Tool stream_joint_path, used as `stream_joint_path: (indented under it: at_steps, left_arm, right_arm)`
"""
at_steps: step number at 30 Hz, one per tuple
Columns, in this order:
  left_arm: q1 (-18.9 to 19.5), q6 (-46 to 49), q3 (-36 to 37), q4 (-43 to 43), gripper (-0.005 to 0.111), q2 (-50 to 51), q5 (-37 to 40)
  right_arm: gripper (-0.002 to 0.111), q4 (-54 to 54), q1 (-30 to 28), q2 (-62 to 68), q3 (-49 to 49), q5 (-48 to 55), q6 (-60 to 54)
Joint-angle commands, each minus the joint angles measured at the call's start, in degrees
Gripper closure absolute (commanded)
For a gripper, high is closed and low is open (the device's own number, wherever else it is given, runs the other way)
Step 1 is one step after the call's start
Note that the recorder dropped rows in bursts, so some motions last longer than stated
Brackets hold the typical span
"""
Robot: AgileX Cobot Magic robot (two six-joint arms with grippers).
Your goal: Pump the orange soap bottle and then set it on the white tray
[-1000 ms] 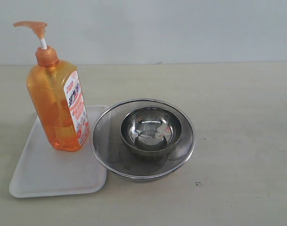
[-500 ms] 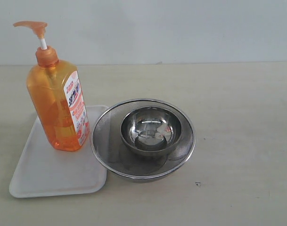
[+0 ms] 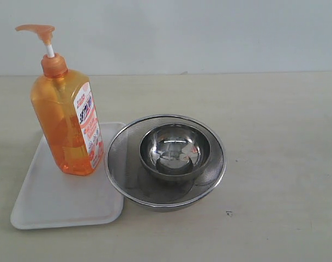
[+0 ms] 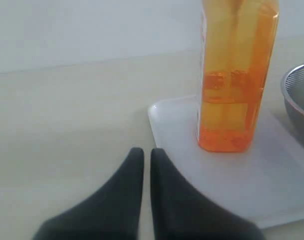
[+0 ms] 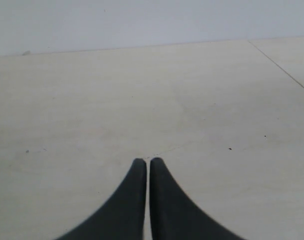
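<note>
The orange soap bottle (image 3: 67, 117) stands upright on the far part of the white tray (image 3: 56, 202), its pump head raised. The left wrist view shows the bottle's lower body (image 4: 234, 85) resting on the tray (image 4: 271, 185). My left gripper (image 4: 147, 151) is shut and empty, hovering near the tray's corner, apart from the bottle. My right gripper (image 5: 146, 161) is shut and empty over bare table. Neither gripper appears in the exterior view.
A round steel mesh strainer (image 3: 209, 185) with a smaller steel bowl (image 3: 175, 150) inside it sits right beside the tray, overlapping its right edge. Its rim (image 4: 297, 92) shows in the left wrist view. Pale tabletop extends to the right.
</note>
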Motion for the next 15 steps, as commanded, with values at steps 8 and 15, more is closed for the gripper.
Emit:
stream_joint_path:
  at_steps: [8,15]
  left_arm:
    - [0.13,-1.79,0.16,1.05,0.102,-0.16,0.09]
    - [0.13,-1.79,0.16,1.05,0.102,-0.16,0.09]
  right_arm:
    - [0.108,0.0,-0.14,-0.26,0.01,-0.16,-0.35]
    - [0.108,0.09,-0.14,-0.26,0.01,-0.29,-0.35]
